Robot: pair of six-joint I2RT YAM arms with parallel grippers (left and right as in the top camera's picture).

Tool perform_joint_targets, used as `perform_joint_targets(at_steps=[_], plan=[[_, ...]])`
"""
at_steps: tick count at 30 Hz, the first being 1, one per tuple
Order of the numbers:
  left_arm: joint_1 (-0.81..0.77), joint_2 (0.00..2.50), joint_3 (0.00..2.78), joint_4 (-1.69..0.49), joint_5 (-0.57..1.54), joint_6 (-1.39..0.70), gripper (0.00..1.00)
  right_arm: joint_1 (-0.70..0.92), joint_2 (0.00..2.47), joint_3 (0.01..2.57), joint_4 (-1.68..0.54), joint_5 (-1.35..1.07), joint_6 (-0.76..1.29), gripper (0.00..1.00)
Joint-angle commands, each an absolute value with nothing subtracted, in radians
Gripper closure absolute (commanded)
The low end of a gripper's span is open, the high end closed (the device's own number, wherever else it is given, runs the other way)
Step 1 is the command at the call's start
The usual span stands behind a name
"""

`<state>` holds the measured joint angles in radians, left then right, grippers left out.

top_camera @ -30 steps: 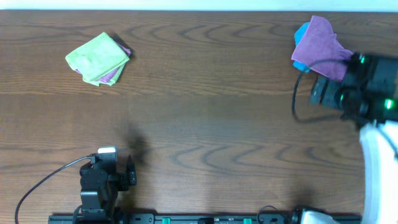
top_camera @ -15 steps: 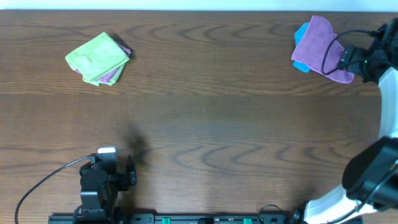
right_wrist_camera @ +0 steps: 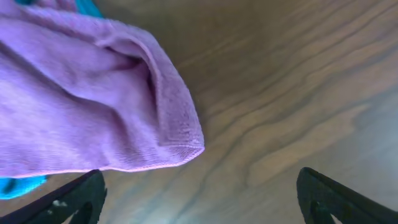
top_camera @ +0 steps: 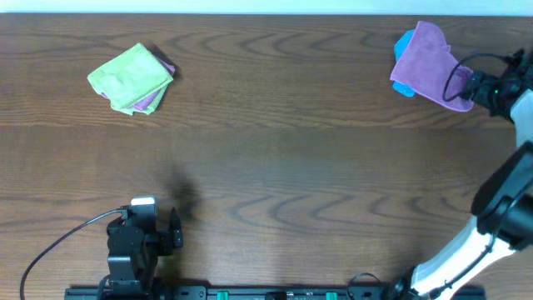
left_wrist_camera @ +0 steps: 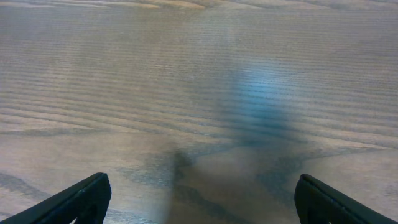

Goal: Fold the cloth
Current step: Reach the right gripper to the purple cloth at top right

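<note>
Right gripper [right_wrist_camera: 199,196], jaws spread and empty, sits just beside the cloth [top_camera: 426,62], which lies on a blue cloth [top_camera: 403,43]. Left gripper [left_wrist_camera: 199,199], jaws apart, holds nothing.

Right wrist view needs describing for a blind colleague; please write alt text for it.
A rumpled lilac cloth fills the upper left, lying on a wooden table over a bright blue cloth that peeks out beneath it. The right tool is open and empty, its two dark fingertips wide apart at the bottom corners, just below the cloth's hemmed edge.
</note>
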<state>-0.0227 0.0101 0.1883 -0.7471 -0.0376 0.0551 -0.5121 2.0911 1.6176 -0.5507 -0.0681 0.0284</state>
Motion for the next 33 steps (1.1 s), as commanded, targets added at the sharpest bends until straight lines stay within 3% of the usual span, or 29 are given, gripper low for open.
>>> perform_joint_targets(at_steps=[1,21,23,25,29,33], plan=[[-0.027,0.004,0.167,-0.757,-0.052,0.052,0.05,-0.538,2.127,1.634,-0.529,-0.163,0.02,0.04],[-0.027,0.004,0.167,-0.757,-0.052,0.052,0.04,-0.553,2.253,1.634,-0.382,-0.27,0.04,0.2],[-0.027,0.004,0.167,-0.757,-0.052,0.052,0.05,-0.553,2.264,1.634,-0.371,-0.278,0.046,0.29],[-0.027,0.004,0.167,-0.757,-0.052,0.052,0.05,-0.553,2.275,1.634,-0.366,-0.288,0.048,0.45],[-0.027,0.004,0.167,-0.757,-0.052,0.052,0.05,-0.551,2.277,1.636,-0.367,-0.297,0.047,0.99],[-0.027,0.004,0.167,-0.757,-0.052,0.052,0.05,-0.549,2.226,1.637,-0.38,-0.339,0.029,0.99]])
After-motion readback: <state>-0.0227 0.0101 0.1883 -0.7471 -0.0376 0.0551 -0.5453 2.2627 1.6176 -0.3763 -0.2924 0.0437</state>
